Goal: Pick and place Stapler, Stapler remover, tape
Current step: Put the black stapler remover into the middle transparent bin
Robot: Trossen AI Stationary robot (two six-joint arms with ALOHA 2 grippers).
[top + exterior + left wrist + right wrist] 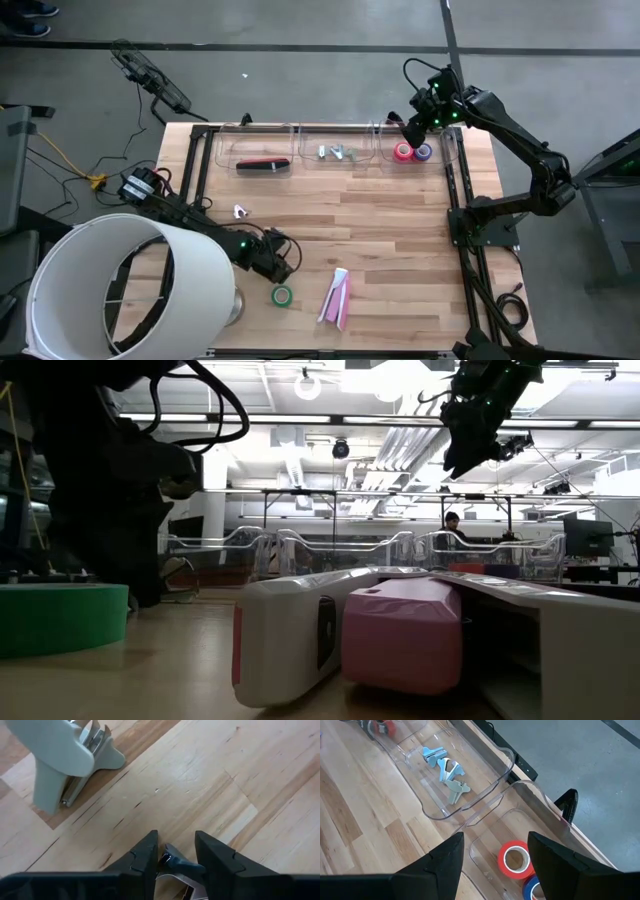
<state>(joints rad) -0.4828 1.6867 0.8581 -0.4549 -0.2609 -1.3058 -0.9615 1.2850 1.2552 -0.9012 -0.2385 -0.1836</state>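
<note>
Left gripper (175, 851): jaws narrowed around a dark staple remover (176, 864) held between them on the counter (210, 780).
Right gripper (495, 851): jaws parted, empty; red-orange tape (515, 859) seen below them in a clear bin (485, 837).

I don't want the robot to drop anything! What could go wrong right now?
1. The left gripper is around a small dark, shiny thing. Little of it shows, so it might slip out when lifted.
2. The green tape lies right beside that gripper, so the arm could knock it away.
3. The white staple remover is close too and might get bumped.

The right gripper just waits, open, over the tape bin.
</note>
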